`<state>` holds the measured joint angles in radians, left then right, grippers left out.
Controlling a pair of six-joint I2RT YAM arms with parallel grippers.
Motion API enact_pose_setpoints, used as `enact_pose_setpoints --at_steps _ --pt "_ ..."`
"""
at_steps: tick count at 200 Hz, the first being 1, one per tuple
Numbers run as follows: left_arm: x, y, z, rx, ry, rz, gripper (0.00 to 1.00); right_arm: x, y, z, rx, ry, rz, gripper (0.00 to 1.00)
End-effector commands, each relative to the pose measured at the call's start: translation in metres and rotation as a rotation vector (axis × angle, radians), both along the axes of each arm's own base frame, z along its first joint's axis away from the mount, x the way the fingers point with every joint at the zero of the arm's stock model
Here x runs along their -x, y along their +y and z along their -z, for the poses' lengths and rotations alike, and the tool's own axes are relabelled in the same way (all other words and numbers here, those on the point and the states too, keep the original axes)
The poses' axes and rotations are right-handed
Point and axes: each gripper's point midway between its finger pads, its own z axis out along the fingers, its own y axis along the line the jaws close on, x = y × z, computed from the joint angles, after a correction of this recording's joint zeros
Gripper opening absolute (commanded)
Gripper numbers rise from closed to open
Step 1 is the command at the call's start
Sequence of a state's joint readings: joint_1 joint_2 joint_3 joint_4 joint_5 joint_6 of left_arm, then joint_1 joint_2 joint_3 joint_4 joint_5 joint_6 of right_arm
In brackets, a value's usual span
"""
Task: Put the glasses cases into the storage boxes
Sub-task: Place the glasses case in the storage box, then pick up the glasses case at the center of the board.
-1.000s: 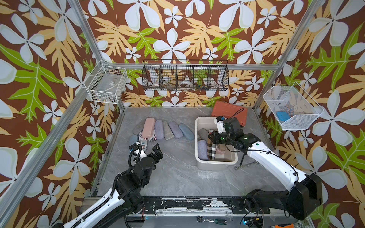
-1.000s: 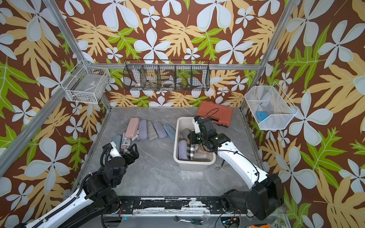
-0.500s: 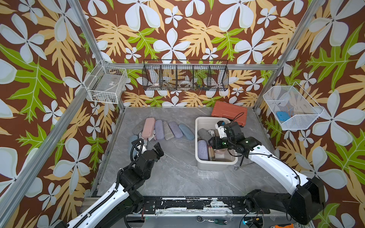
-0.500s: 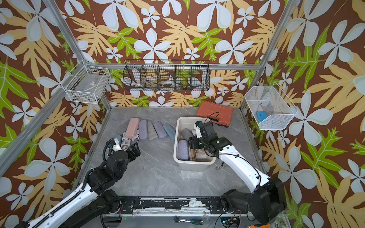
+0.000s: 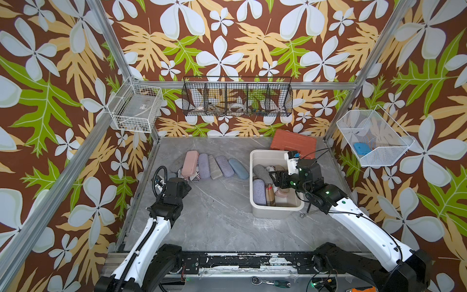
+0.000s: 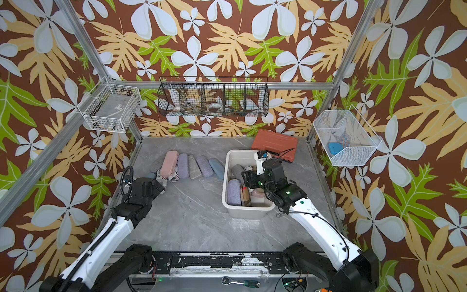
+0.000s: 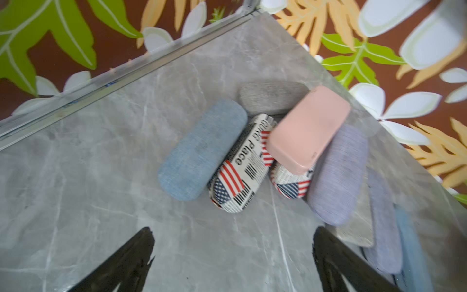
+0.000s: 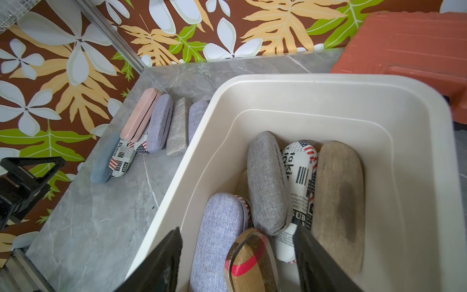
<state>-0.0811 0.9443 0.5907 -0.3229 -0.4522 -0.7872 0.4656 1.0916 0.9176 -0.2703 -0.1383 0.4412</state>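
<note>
**A:** Where's the right gripper (image 8: pixel 237 228)?

**B:** Above the cream-white tub (image 8: pixel 328 81), jaws spread. The beige plaid case (image 8: pixel 249 263) lies below them, and as far as I can tell it touches neither. A grey case (image 8: pixel 267 182) and a tan woven case (image 8: pixel 338 202) lie deeper in the tub.

**A:** And the left gripper (image 7: pixel 233 229)?

**B:** Spread wide and empty, over the table well left of the tub. It faces a light blue case (image 7: pixel 202 149), a newspaper-print case (image 7: pixel 240 172) touching it, and a pink case (image 7: pixel 308 126) lying on top of its neighbours.

**A:** What could go wrong?

**B:** If the right gripper dips, a jaw might catch the plaid case or the tub's rim. On the left the cases are crowded, so closing on the blue one could pinch the newspaper-print one too, or knock the pink one off.
</note>
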Motion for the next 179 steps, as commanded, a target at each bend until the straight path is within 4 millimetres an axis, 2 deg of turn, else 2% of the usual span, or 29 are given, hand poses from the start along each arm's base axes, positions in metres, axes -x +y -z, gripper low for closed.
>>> enact_pose_setpoints --at_steps 1,31,48,62,87,121,140,179 --pt "-0.015 0.018 0.002 0.018 -0.006 -0.047 0.99 -0.004 0.015 -0.015 -0.077 -0.046 -0.048 0.69" --pt "-0.044 0.032 0.013 0.01 0.071 -0.022 0.95 -0.005 0.019 -0.017 -0.096 -0.065 -0.069 0.7" --pt "-0.064 0.026 0.018 0.014 0.141 0.054 0.94 -0.003 0.021 -0.017 -0.103 -0.069 -0.082 0.72" --pt "-0.075 0.031 0.016 -0.051 0.219 0.095 0.94 -0.001 0.022 -0.017 -0.1 -0.076 -0.096 0.75" --pt "-0.082 0.039 0.029 -0.146 0.398 0.161 0.96 0.001 0.018 -0.018 -0.097 -0.101 -0.091 0.79" --pt "-0.083 0.036 0.059 -0.188 0.547 0.283 0.96 0.007 0.014 -0.024 -0.094 -0.125 -0.089 0.81" --pt "-0.081 0.041 0.07 -0.205 0.575 0.303 0.97 0.009 0.012 -0.025 -0.097 -0.134 -0.084 0.82" --pt "-0.085 0.051 0.092 -0.153 0.62 0.323 0.91 0.01 0.015 -0.023 -0.107 -0.128 -0.098 0.81"
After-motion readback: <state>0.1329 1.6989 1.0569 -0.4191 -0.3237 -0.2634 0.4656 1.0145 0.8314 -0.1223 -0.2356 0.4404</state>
